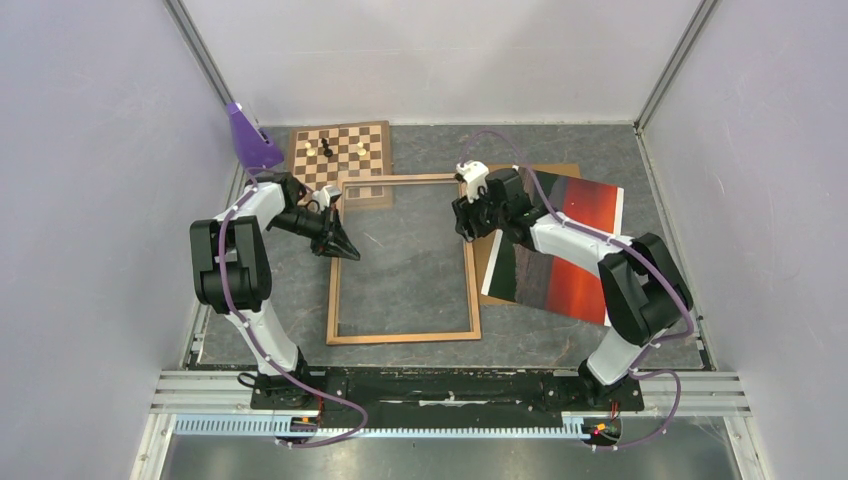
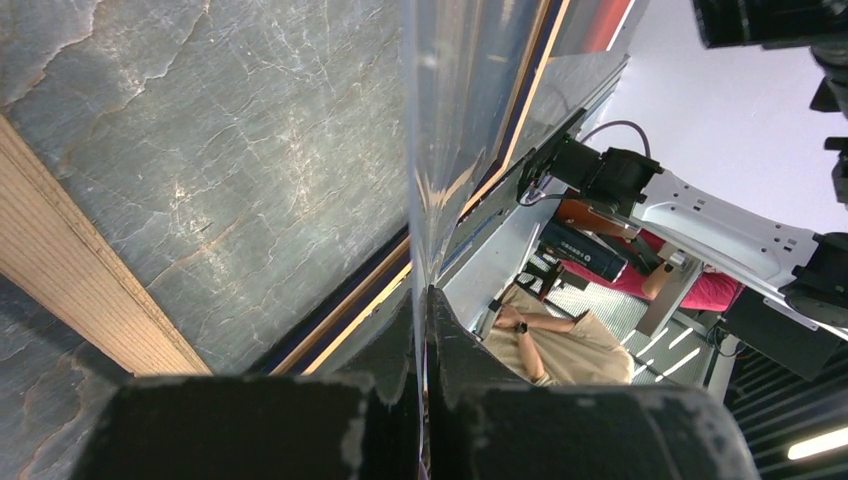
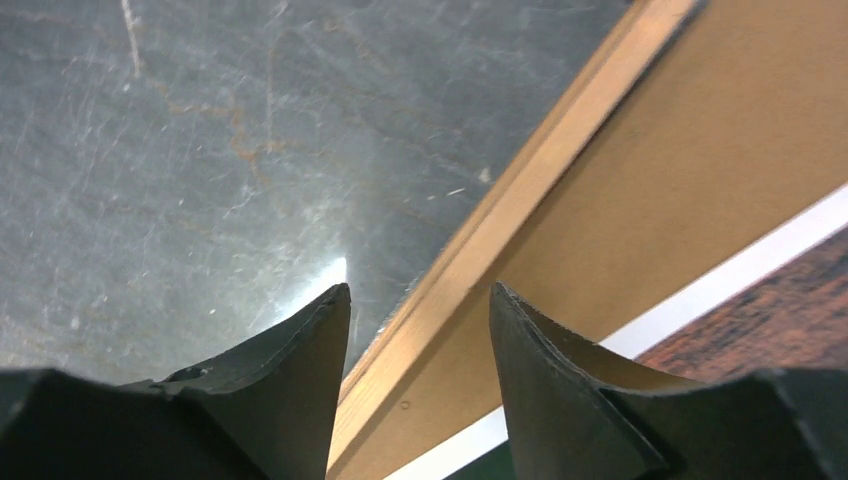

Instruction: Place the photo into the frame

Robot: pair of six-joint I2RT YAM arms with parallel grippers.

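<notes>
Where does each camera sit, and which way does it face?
Top: above and behind, looking down on the table; left arm and right arm show.
Left wrist: looks across past its shut fingers, pinching a clear sheet, towards the right arm.
Right wrist: looks down between its open fingers onto the frame.
All three share the frame.

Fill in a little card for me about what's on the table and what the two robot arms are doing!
frame: lies flat mid-table, wood side up, table showing through it
photo: sunset picture facing up, right of the frame, partly on a brown backing board
left jaws: shut on a thin clear sheet at the frame's left side
right jaws: open, one on each side of the frame's right rail, holding nothing
chessboard: at the frame's far left corner, a few pieces on it
photo in frame: not yet
</notes>
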